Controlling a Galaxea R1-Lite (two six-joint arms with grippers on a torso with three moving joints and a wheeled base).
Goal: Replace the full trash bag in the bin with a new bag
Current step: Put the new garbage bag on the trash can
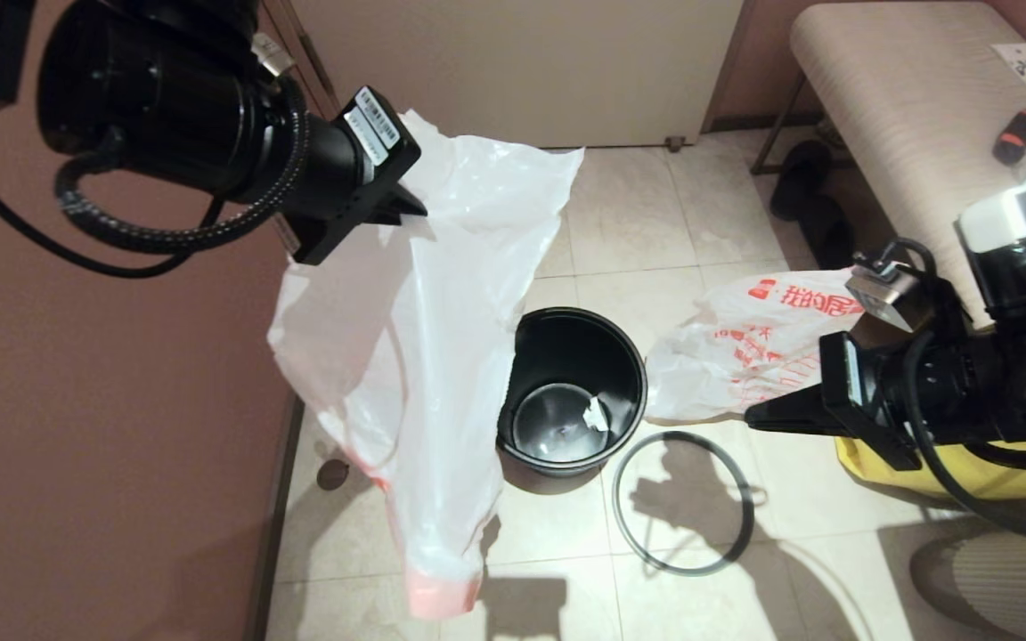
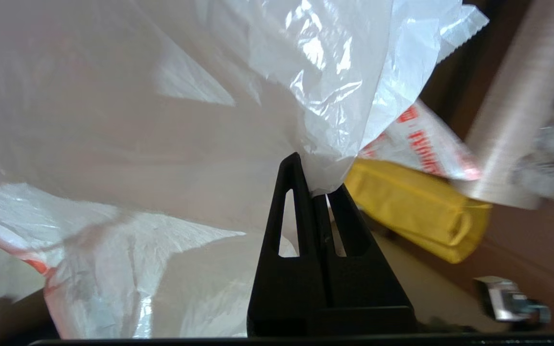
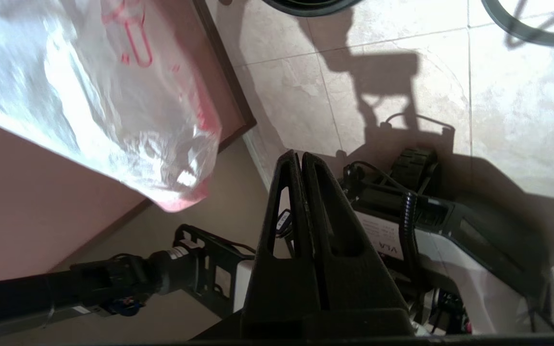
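Note:
My left gripper (image 1: 415, 214) is raised at the upper left, shut on the top edge of the new bag (image 1: 442, 356). This thin white bag hangs down to its pink bottom edge near the floor, just left of the bin (image 1: 566, 352). The black bin stands open and unlined, with a small white scrap inside. Its grey hoop (image 1: 682, 503) lies on the tiles to the bin's right. The full trash bag (image 1: 745, 347), with red print, lies on the floor further right. My right gripper (image 1: 749, 417) hovers shut and empty in front of that bag. The left wrist view shows the left gripper (image 2: 318, 180) pinching the new bag (image 2: 185, 120).
A yellow fabric bag (image 1: 967, 467) sits under my right arm. A padded bench (image 1: 905, 116) stands at the back right, with dark shoes beneath it. A brown wall (image 1: 103, 427) runs along the left, and a white cabinet stands at the back.

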